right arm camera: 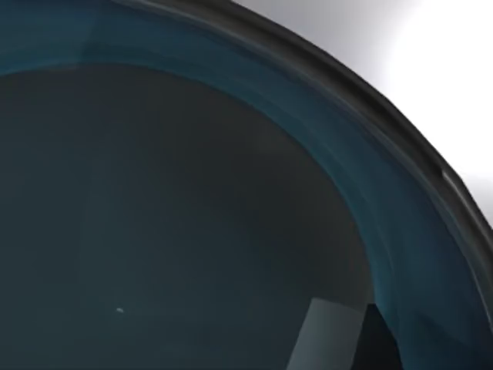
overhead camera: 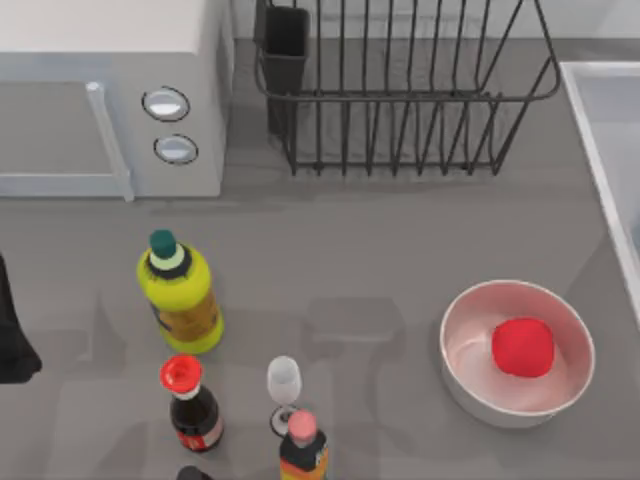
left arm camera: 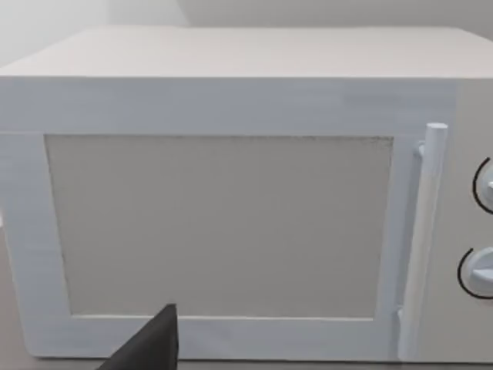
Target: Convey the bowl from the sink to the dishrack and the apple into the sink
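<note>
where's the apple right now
In the top view the apple lies inside the white bowl at the table's right, beside the sink.

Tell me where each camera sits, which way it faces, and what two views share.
Top view: above the table, looking down on dishrack, apple, sink; left arm at left edge.
Left wrist view: faces the microwave door; a dark fingertip shows.
Right wrist view: close inside the bowl.
Top and left wrist views share the microwave.
</note>
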